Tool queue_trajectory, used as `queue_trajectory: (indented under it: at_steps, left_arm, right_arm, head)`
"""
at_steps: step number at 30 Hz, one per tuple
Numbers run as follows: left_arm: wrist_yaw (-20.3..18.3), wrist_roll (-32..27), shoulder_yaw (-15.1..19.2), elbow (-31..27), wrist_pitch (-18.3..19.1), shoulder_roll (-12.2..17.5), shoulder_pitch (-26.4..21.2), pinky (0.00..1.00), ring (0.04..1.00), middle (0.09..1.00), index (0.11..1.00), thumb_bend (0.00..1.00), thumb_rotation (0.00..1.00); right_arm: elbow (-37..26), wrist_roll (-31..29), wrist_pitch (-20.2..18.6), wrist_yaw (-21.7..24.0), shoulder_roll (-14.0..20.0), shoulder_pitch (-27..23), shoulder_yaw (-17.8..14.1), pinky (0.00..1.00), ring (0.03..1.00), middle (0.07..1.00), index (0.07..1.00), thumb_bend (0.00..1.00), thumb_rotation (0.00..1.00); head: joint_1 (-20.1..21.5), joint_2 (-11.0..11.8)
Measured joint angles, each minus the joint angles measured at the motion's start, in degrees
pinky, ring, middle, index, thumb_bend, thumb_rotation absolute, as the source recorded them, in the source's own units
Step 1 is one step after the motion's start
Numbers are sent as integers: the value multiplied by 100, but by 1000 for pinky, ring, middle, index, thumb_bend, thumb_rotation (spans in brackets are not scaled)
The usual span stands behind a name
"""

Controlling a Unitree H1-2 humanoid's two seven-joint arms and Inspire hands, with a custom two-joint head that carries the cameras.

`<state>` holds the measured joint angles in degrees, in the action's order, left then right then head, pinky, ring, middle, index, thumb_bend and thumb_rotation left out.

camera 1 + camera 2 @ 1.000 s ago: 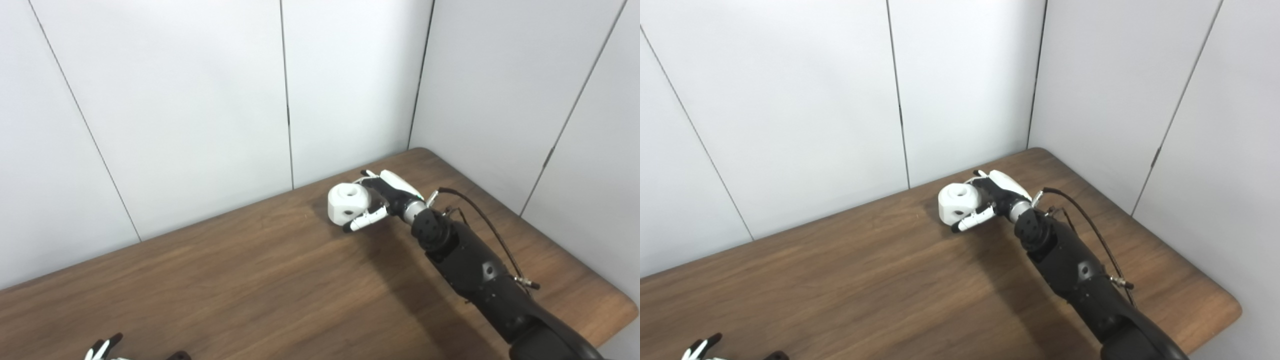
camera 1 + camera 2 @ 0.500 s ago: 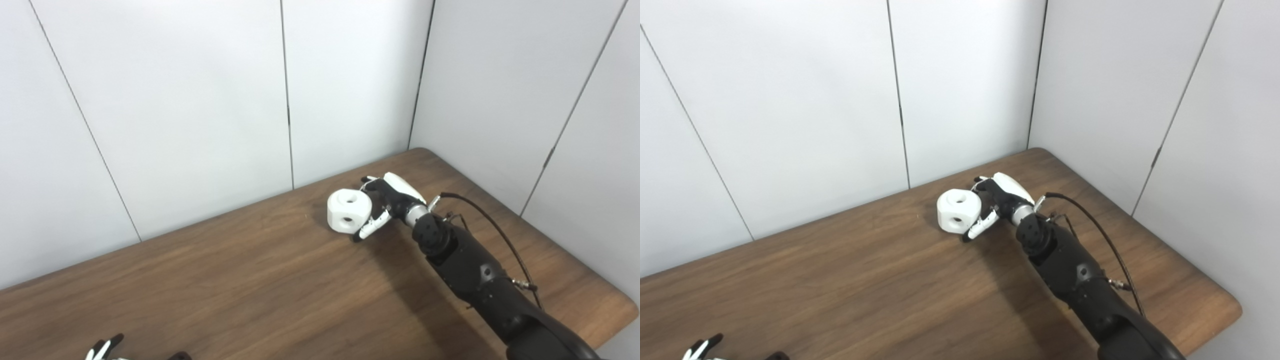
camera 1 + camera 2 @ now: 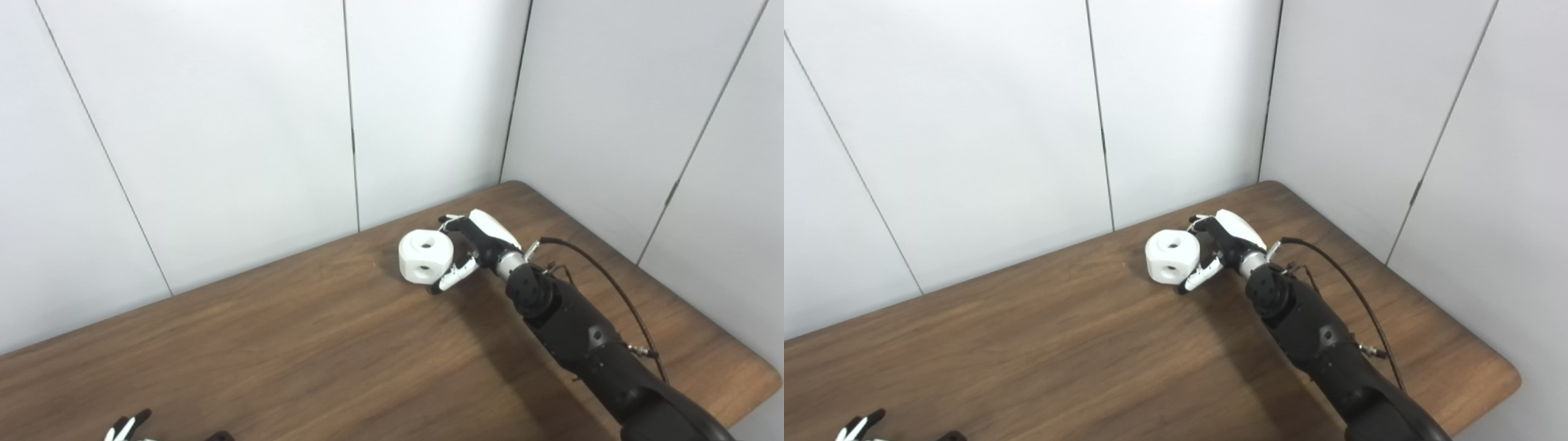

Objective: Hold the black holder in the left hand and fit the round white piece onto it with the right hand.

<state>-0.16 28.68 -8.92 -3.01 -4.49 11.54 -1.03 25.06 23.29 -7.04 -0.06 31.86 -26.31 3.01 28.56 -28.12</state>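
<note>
- Right now, the right hand (image 3: 474,245) has its fingers curled round the round white piece (image 3: 425,257), thumb under the near side, hand behind and right of it; looks like a hold, though whether the piece is off the worktop (image 3: 306,343) or resting on it I can't tell.
- Left hand (image 3: 125,429): only fingertips show at the bottom edge, far from the white piece w/ bare wood between. Open or closed, can't tell.
- Black holder (image 3: 218,436): just a dark sliver at the bottom edge beside the left hand; whether it's held, can't tell.
- Risk 1: the piece looks smooth, hard plastic w/ rounded, chamfered faces. The grip sits on one side only, so it could roll or slip out during a carry.
- Risk 2: it has round holes on top and front. If the piece turns in the hand, the wrong hole may face the holder, so the fit jams.
- Risk 3: the holder is mostly out of view, so alignment would be hard to check.
- Worktop: dark wood grain, matte, rounded corner beyond the white piece.
</note>
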Motion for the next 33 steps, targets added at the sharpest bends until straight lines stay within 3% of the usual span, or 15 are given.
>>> queue_trajectory:
  at_steps: [10,18,22,27,33]
  left_arm:
    - [-2,1,1,-2,13,-2,-1,1000,1000,923,482,515,35]
    - [-14,35,-15,7,88,-22,-28,1000,1000,920,482,516,35]
    - [-16,83,-53,10,208,-66,-56,1000,1000,911,482,516,36]
    - [-13,292,-199,60,437,-160,-185,1000,1000,901,482,519,39]
    - [145,525,-394,579,495,-270,-625,1000,1000,902,481,520,42]
  right_arm:
    - [-209,-15,-184,210,0,13,3,901,966,902,477,513,132]
    - [-320,-222,-161,386,-1,13,-30,955,947,897,478,514,129]
    - [-540,-426,-150,476,-3,54,-107,972,949,890,478,515,129]
    - [-941,-483,-162,596,-4,151,-123,996,981,886,479,515,132]
    - [-1411,-630,-372,872,-90,201,-131,1000,1000,910,479,515,130]
  head:
    - [-35,-9]
    - [-290,-61]
    - [-527,-141]
    - [-1212,-351]
    - [-1749,-510]
